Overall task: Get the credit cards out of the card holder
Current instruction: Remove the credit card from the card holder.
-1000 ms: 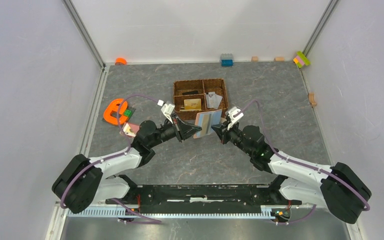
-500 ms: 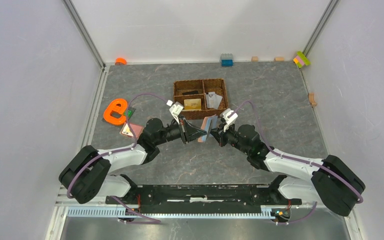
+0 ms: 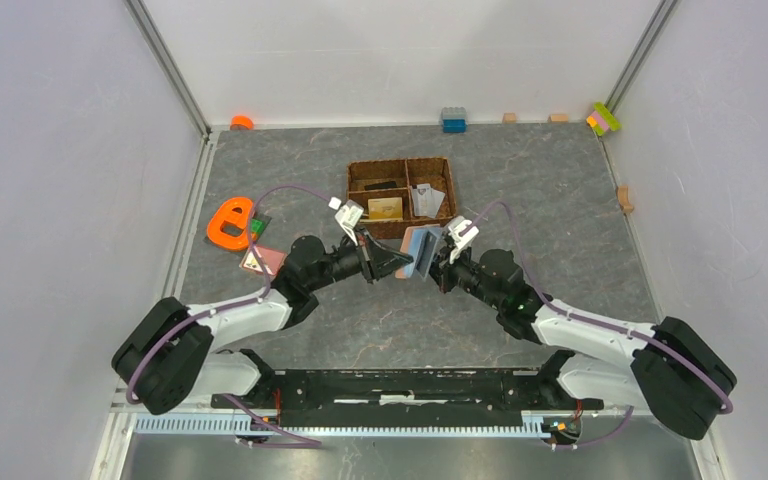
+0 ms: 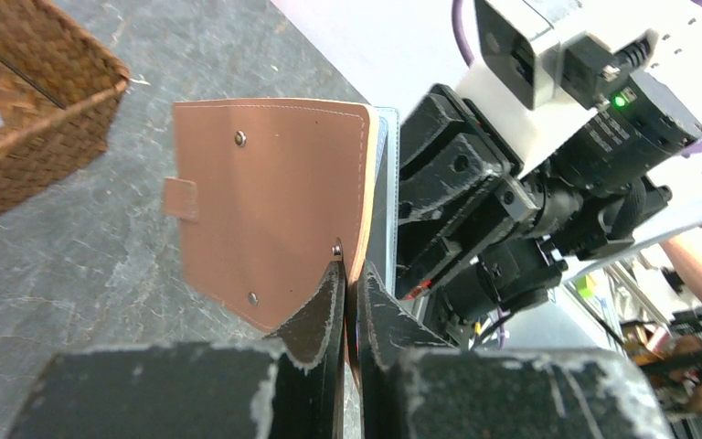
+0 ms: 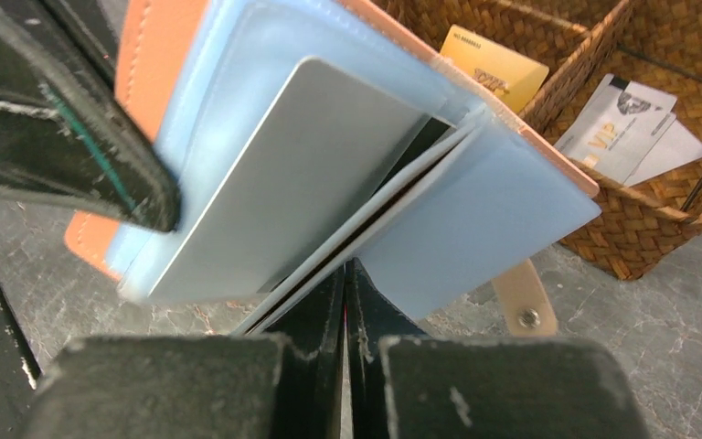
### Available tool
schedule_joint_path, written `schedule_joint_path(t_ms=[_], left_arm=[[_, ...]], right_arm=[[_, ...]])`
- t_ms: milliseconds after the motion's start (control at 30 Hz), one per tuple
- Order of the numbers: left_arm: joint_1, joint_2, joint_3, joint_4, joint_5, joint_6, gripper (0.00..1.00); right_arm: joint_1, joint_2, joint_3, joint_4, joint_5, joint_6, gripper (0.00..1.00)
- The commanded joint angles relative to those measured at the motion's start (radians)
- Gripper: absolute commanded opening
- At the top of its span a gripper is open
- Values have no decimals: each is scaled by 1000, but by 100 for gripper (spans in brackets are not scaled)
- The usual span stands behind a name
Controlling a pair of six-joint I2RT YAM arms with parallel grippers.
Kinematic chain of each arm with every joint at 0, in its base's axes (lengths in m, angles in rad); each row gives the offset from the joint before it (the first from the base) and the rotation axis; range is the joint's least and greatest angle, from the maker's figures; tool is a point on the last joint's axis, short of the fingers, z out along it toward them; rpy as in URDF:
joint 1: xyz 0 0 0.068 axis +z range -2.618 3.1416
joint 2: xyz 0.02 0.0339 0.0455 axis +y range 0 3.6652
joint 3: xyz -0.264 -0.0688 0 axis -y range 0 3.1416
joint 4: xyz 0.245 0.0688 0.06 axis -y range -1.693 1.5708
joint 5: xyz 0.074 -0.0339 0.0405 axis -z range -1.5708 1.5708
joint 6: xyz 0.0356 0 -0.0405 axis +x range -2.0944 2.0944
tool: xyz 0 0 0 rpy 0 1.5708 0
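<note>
The salmon-pink card holder (image 3: 420, 244) is held up on edge above the table, just in front of the basket. My left gripper (image 3: 401, 263) is shut on its lower corner; the left wrist view shows the holder's outer face (image 4: 274, 155) and the fingers pinching its edge (image 4: 350, 274). In the right wrist view the card holder (image 5: 503, 201) hangs open with a light blue lining, and a grey card (image 5: 292, 174) sits in a pocket. My right gripper (image 5: 345, 274) is shut, its tips at the fold between the leaves; I cannot tell whether it pinches anything. A gold-tan card (image 3: 385, 208) lies in the basket.
The brown woven divided basket (image 3: 401, 163) stands just behind the card holder and also holds white cards (image 5: 626, 128). An orange e-shaped object (image 3: 228, 222) and a pinkish flat card (image 3: 260, 262) lie at the left. Small blocks line the far wall.
The card holder has turned more edge-on. My right gripper has stayed up against its open side. The left arm has shifted slightly right.
</note>
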Motion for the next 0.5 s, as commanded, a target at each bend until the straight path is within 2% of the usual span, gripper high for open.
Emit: schedule_joint_path(t_ms=[0, 67, 167, 333, 467], left_arm=[[-9, -68, 4, -30, -80, 49, 8], [-10, -65, 12, -38, -59, 52, 14], [-10, -29, 38, -60, -26, 53, 15], [-10, 102, 138, -157, 16, 36, 8], [-11, 173, 187, -212, -3, 19, 6]], right_arm=[[7, -61, 14, 62, -18, -11, 5], [7, -69, 9, 69, -38, -10, 5], [7, -67, 4, 91, -66, -8, 5], [7, -23, 38, 53, -62, -9, 5], [7, 30, 85, -25, -16, -20, 5]])
